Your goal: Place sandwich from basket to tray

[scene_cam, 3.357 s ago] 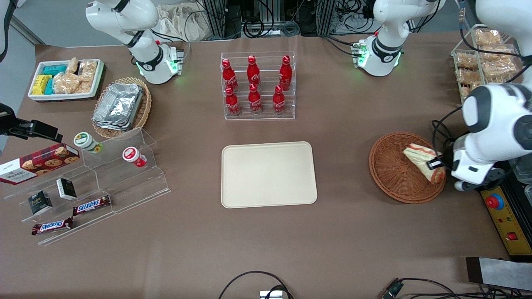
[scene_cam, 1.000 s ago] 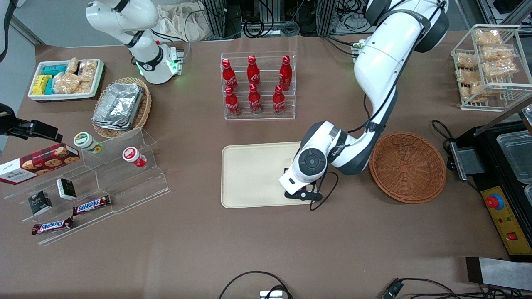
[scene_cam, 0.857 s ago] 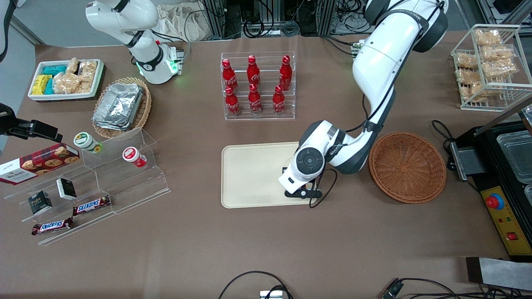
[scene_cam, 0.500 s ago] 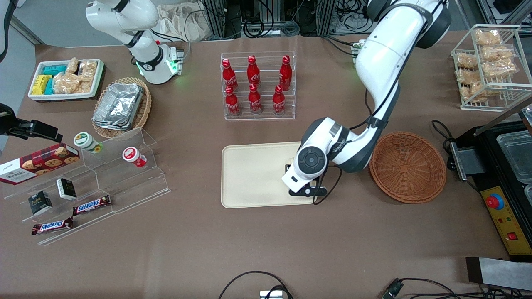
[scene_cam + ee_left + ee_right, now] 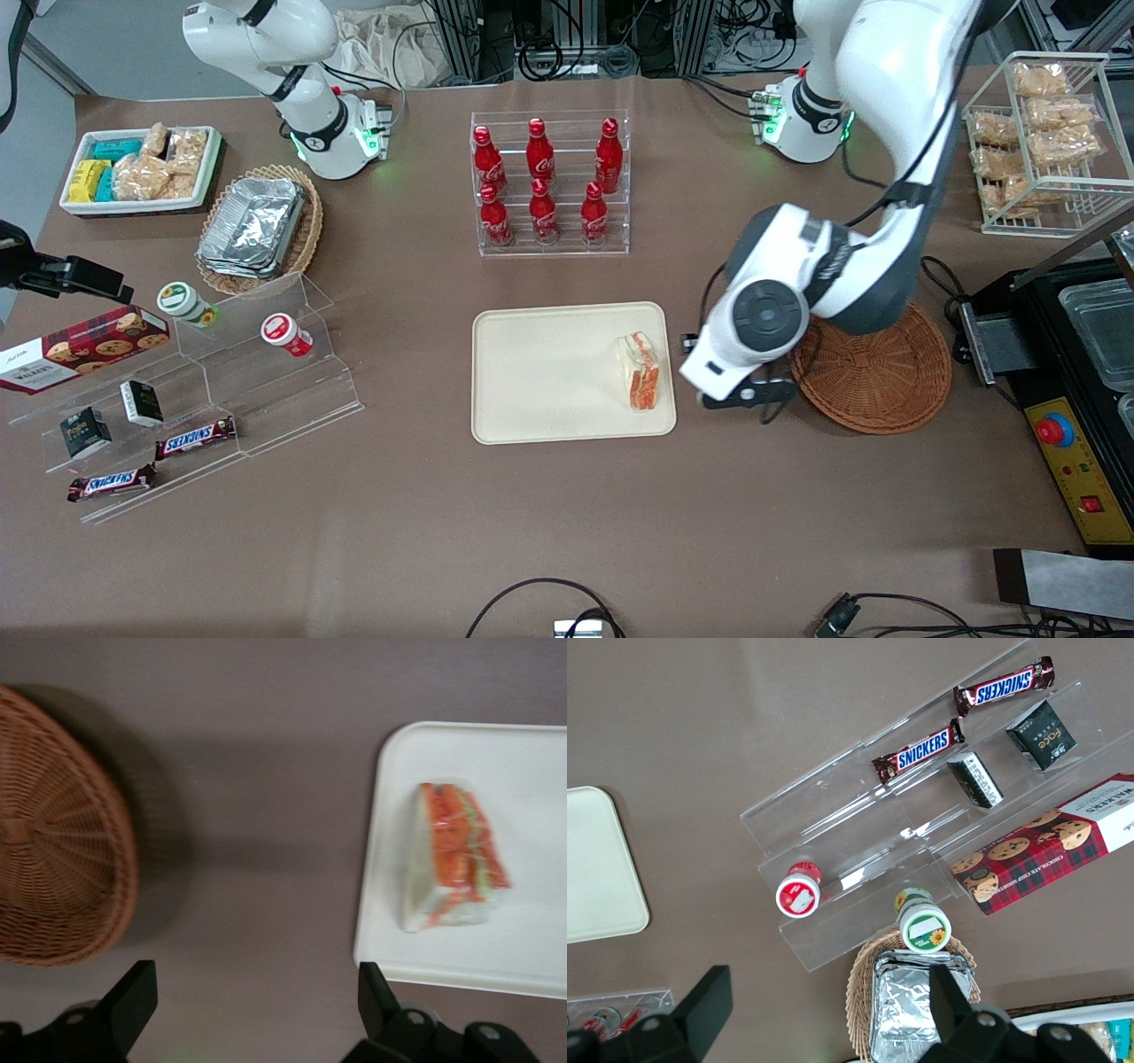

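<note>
1. From my station I read the job as essentially done: the sandwich [image 5: 641, 372] lies on the cream tray [image 5: 549, 372], at the edge nearest the wicker basket [image 5: 886, 381], and nothing is touching it.
2. The basket shows only bare weave where I can see it; the left arm's elbow covers part of it in the front view.
3. My gripper [image 5: 252, 1028] hangs above bare table between tray and basket. Its fingers [image 5: 133, 992] are spread wide with nothing between them.
4. In my judgement all that is left is to pull the arm clear; the sandwich needs no further handling.
5. Readable writing: two Snickers bars [image 5: 919, 751] on the clear acrylic riser [image 5: 266, 390], and a red tartan Walkers cookie box [image 5: 84, 346] beside them.
6. A small dark box [image 5: 1043, 737] reads roughly "fore"; I can't confirm it.
7. The red bottles [image 5: 542, 182] in the clear rack carry white script, probably Coca-Cola, though I can't read it outright.
</note>
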`<state>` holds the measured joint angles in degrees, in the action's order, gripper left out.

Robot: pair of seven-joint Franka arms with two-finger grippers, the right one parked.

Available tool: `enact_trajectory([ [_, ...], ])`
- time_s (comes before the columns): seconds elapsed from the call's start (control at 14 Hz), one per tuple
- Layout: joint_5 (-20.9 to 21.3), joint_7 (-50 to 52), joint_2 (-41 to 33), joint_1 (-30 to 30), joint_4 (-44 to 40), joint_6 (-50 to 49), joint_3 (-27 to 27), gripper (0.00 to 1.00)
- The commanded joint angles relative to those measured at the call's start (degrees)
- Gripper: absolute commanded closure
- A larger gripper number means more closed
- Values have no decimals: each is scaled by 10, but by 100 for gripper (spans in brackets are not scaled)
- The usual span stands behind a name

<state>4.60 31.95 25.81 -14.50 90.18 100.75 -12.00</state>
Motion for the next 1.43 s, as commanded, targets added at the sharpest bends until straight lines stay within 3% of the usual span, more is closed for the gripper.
enact_trajectory([
  [0.0,4,-67,-129,63,179,94,-4,0],
  [0.14,4,-78,-171,96,213,103,-4,0],
  [0.43,-1,-137,-218,166,188,33,-4,0],
  [0.86,-6,-157,-197,218,-11,-128,-3,0],
  [1.14,-8,-214,-195,221,-41,-151,-2,0],
  [1.29,-27,-274,-193,221,-41,-151,33,0],
  [1.36,-61,-291,-189,221,-41,-151,50,0],
])
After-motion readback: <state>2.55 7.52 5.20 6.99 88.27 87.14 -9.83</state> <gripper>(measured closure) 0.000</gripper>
